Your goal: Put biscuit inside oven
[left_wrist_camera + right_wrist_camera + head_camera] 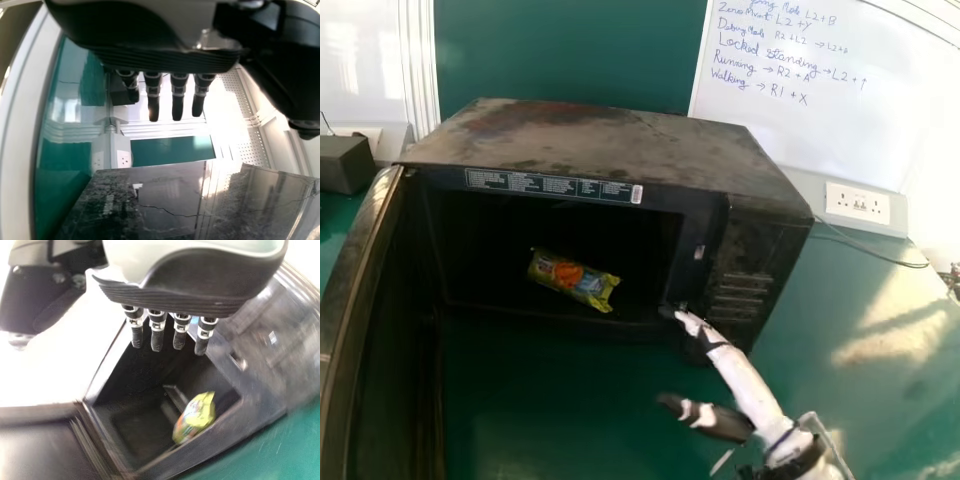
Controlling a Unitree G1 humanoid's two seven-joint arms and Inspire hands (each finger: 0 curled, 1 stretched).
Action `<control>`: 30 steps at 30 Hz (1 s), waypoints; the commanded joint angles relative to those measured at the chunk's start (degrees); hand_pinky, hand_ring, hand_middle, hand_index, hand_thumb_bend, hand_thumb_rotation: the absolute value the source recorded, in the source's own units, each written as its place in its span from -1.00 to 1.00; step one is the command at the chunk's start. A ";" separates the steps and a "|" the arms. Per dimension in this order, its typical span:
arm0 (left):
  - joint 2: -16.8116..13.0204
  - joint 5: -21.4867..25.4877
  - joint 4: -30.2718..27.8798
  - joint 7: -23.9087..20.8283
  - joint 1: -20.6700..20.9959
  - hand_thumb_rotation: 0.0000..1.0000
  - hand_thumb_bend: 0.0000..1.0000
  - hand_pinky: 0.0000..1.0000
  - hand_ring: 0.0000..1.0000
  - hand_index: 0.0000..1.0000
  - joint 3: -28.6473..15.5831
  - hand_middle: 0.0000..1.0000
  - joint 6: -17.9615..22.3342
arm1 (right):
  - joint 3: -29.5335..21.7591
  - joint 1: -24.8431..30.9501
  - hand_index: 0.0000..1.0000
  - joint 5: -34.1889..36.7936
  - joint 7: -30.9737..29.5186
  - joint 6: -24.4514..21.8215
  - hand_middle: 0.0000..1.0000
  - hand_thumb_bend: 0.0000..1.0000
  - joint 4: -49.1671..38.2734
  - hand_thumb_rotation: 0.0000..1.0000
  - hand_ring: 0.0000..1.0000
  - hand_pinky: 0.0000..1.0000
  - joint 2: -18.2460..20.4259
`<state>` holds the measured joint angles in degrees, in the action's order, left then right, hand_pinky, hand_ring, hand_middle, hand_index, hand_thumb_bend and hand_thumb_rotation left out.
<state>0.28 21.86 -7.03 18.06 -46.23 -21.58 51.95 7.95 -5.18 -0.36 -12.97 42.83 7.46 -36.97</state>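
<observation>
Fingers of right robot hand (748, 385) straight, near the oven's (620, 135) opening

- Centre of the head view: the oven (590, 135) stands open, leaving passage above and left of the biscuit packet (572, 279).
- Left edge: the swung-out door (348, 290) bars sideways entry.
- Right of centre: the control panel (745, 262) walls off the opening.
- Bottom centre: room over the counter (550, 400).

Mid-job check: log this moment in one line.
Yellow-green plastic biscuit packet: inside black boxy oven | door: open | black-and-white right hand: open, near opening | black left hand: open
</observation>
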 commanded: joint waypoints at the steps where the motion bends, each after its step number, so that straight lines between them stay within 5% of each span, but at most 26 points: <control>1: -0.15 0.04 0.09 -0.03 -0.22 0.98 1.00 0.95 0.95 1.00 -0.18 1.00 0.37 | -1.45 1.28 1.00 6.66 -4.95 -0.66 1.00 1.00 0.09 1.00 1.00 0.94 -0.72; 5: -0.47 0.56 0.22 0.48 -0.11 0.88 1.00 0.99 1.00 1.00 -0.03 1.00 0.84 | -3.44 3.89 1.00 23.95 -15.60 -8.66 1.00 1.00 -1.48 1.00 1.00 0.98 1.48; 11: -0.56 -3.41 1.53 -0.35 1.06 1.00 0.99 1.00 1.00 1.00 -1.71 1.00 3.76 | -10.01 3.86 1.00 37.69 -27.98 -13.94 1.00 1.00 4.05 1.00 1.00 0.93 7.85; 20: -0.53 -9.44 1.79 -1.89 1.50 1.00 0.87 1.00 1.00 1.00 -1.91 1.00 6.65 | -17.47 6.35 1.00 39.53 -27.57 -26.17 1.00 1.00 -0.40 0.96 1.00 0.96 11.33; 30: -5.26 -11.99 6.15 0.44 1.72 0.99 0.97 1.00 1.00 1.00 -1.18 1.00 14.79 | -25.73 7.83 1.00 41.25 -22.32 -37.75 1.00 1.00 -4.16 0.91 1.00 1.00 13.23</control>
<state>-4.67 11.28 -1.49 18.58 -44.36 -22.76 65.30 -16.65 1.99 39.87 -35.74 7.11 4.39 -23.49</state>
